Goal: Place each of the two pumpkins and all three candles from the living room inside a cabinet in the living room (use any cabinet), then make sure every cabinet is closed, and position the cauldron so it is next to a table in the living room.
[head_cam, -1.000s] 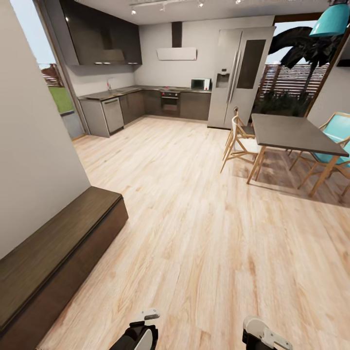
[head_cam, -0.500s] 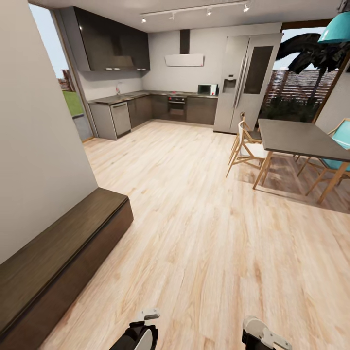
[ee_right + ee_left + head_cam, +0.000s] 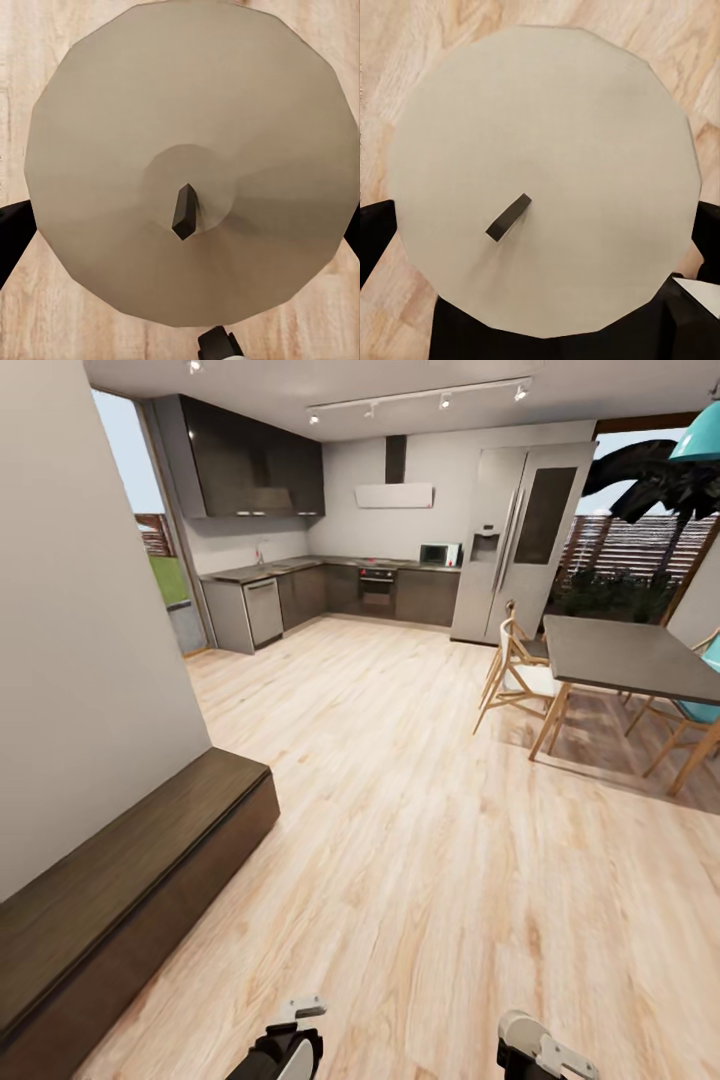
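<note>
In the left wrist view a beige candle [image 3: 547,127] with a short dark wick is seen from above, with my left gripper [image 3: 540,225] shut on it and black fingers [image 3: 375,236] at its sides. In the right wrist view my right gripper [image 3: 180,225] is shut on a second tan candle [image 3: 187,97] in the same way. Both candles hang over the wood floor. The long low dark brown cabinet [image 3: 120,900] runs along the wall at the left of the head view, its fronts closed. My left arm [image 3: 285,1050] and right arm [image 3: 535,1052] show at the bottom edge.
Pale plank floor [image 3: 430,840] stretches ahead to a kitchen with dark counters [image 3: 300,585] and a steel fridge [image 3: 520,545]. A grey-topped dining table [image 3: 630,655] with wooden chairs [image 3: 515,675] stands at the right. A white wall [image 3: 80,660] rises behind the cabinet.
The whole head view has shifted: the kitchen, fridge and dining table sit further right in the picture, so the camera has turned. Both arms stay as they were.
</note>
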